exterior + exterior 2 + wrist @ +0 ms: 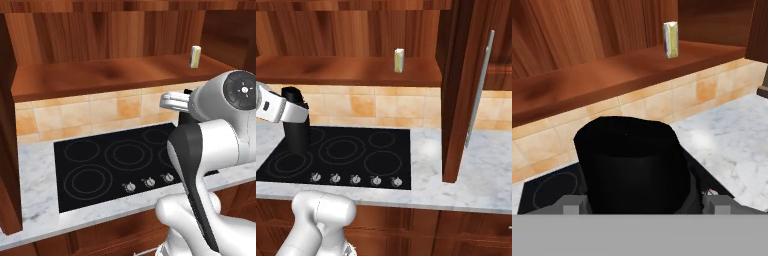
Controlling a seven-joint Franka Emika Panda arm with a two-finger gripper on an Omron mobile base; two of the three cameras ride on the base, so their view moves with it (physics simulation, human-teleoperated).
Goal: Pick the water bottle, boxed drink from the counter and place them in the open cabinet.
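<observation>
My fingers [643, 204] stand wide, clamped on either side of the black water bottle [634, 165] — I hold it upright above the black cooktop [341, 155], below the shelf; the boxed drink [399, 60] stands upright on the wooden shelf of the open cabinet [346, 70]; marble worktop [481, 175] surrounds the cooktop — tan tiles behind.

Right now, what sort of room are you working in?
A kitchen, it seems: black glass cooktop with knobs set in a marble counter, tan tiled backsplash, and a dark reddish wood wall cabinet.
</observation>
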